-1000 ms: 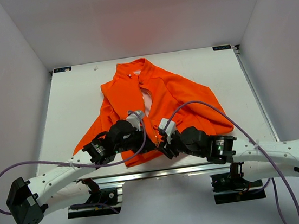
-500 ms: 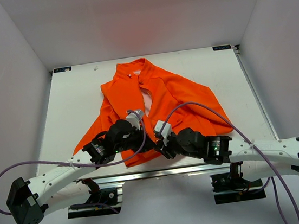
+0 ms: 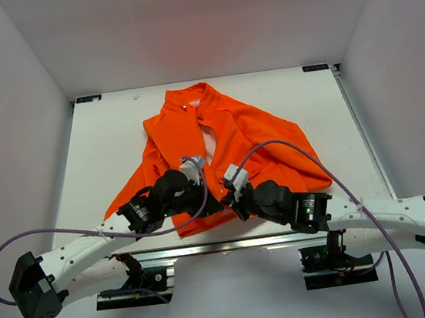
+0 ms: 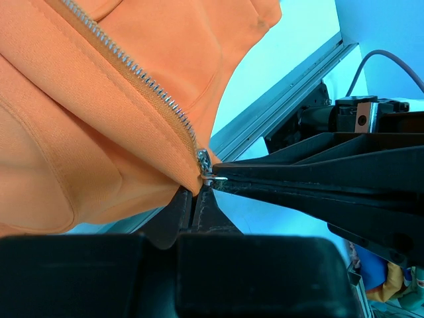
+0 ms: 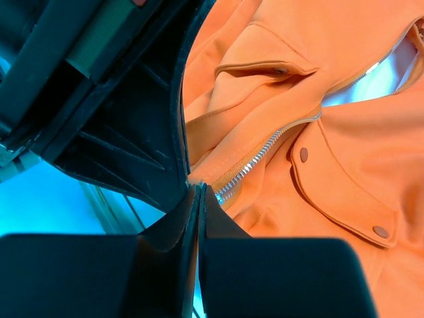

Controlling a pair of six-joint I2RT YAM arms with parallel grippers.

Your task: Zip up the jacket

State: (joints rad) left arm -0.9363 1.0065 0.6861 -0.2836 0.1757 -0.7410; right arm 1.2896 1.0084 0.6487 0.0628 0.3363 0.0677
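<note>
The bright orange soft fabric jacket [image 3: 229, 137] lies spread on the middle of the white surface [image 3: 109, 140]. Its stand-up collar points to 12 o'clock and its hem to 6 o'clock, at the near edge. One sleeve trails toward 8 o'clock, the other toward 4 o'clock.

Its silver-toothed centre zipper [image 4: 136, 76] is open along most of the front, and pale lining [image 3: 209, 140] shows in the gap. The small silver slider [image 4: 204, 163] sits right at the hem, so I judge the zipping barely begun: nearly the whole run up to the collar is left. Whether the two rows are already joined at the foot cannot be told.

The left hand [image 4: 196, 193], coming in from 7 o'clock, is clenched on the hem corner just below the slider. The right hand [image 5: 199, 191], reaching in from 5 o'clock, is also clenched. Its tips meet the left hand's at the zipper's foot and seem to nip the slider's little pull.

By count: one jacket, one zipper, one slider, two sleeves and two hands. In the right wrist view there are two flap pockets [image 5: 338, 192] with three round snaps in all.
</note>
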